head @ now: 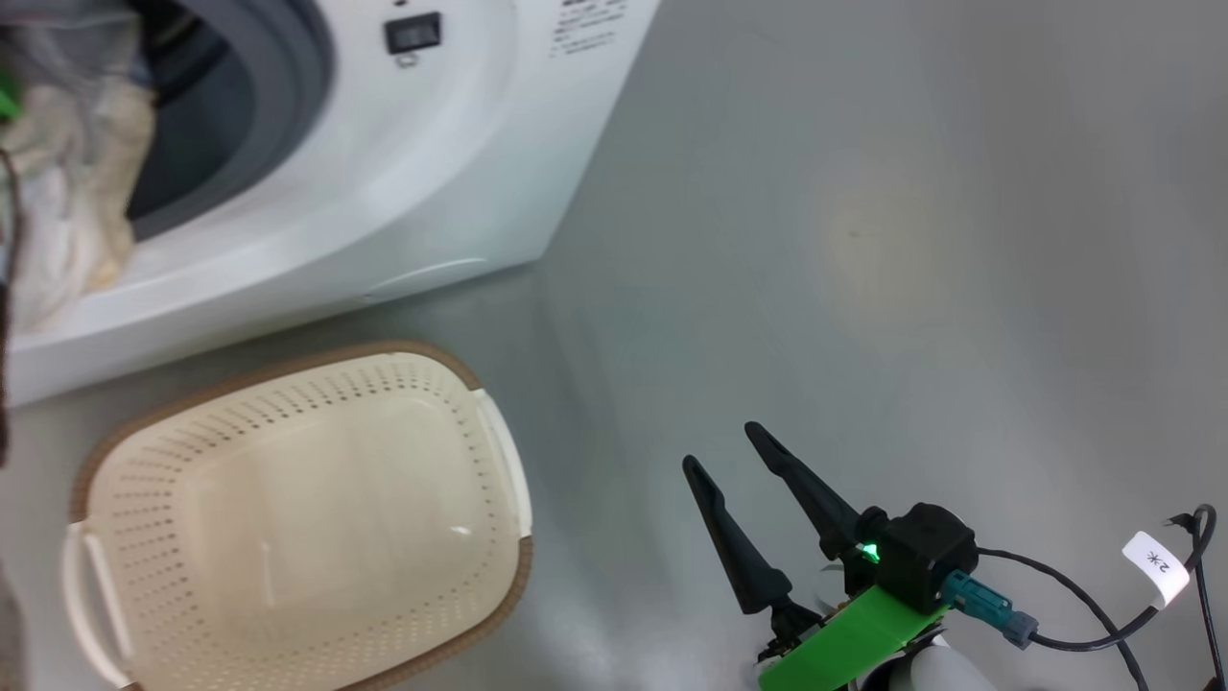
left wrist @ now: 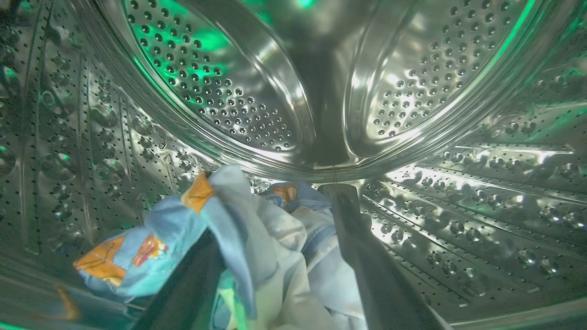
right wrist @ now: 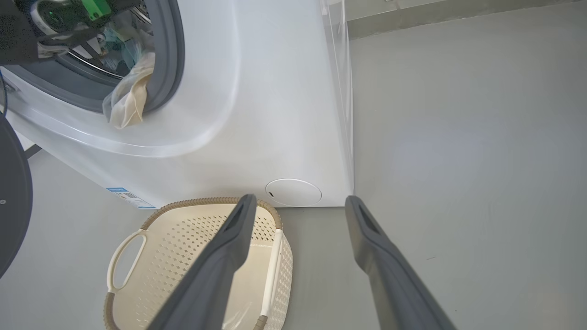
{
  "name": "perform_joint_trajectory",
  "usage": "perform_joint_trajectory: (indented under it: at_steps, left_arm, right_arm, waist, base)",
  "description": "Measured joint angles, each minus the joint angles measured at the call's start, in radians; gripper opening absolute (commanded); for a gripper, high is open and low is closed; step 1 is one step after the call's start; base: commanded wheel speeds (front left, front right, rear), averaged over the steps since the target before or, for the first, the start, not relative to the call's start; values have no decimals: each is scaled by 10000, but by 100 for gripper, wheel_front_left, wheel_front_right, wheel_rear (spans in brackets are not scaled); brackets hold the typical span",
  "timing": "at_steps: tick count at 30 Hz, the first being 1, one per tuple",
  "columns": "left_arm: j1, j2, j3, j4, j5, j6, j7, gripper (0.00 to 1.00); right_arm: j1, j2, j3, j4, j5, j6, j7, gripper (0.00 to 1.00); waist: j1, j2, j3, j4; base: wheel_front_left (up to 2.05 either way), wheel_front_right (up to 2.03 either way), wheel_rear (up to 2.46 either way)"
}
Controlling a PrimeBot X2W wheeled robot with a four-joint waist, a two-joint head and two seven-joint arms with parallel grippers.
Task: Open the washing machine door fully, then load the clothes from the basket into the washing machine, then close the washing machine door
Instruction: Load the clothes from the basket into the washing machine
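Inside the drum (left wrist: 220, 91), the left hand (left wrist: 275, 211) is lying wide among clothes (left wrist: 151, 238); the basket (head: 288, 360) is sitting empty; cream cloth (head: 67, 192) overhanging, door (right wrist: 11, 197) unclosed.

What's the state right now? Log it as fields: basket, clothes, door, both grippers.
basket: empty, on the floor before the washing machine
clothes: blue printed bundle in the drum; cream piece hangs over the seal
washing machine door: open
left gripper: inside the drum, open, cloth draped over one finger
right gripper: open, holding nothing, above the floor beside the basket
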Motion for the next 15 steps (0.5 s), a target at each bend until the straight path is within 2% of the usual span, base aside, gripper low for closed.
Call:
perform_joint_trajectory:
  at_steps: [10,15]
  left_arm:
    - [1614,-848,194,-1651,-113,8,-46,100]
    - [2648,-1315,198,-2428,-100,-140,-48,100]
  right_arm:
    - [4,-15,-334,111,-113,0,0,100]
    - [21,-29,-663,127,-130,0,0,100]
  waist:
    - [0,0,-554,751]
    - [0,0,-745,1173]
  base:
    - [0,0,0]
    - [0,0,0]
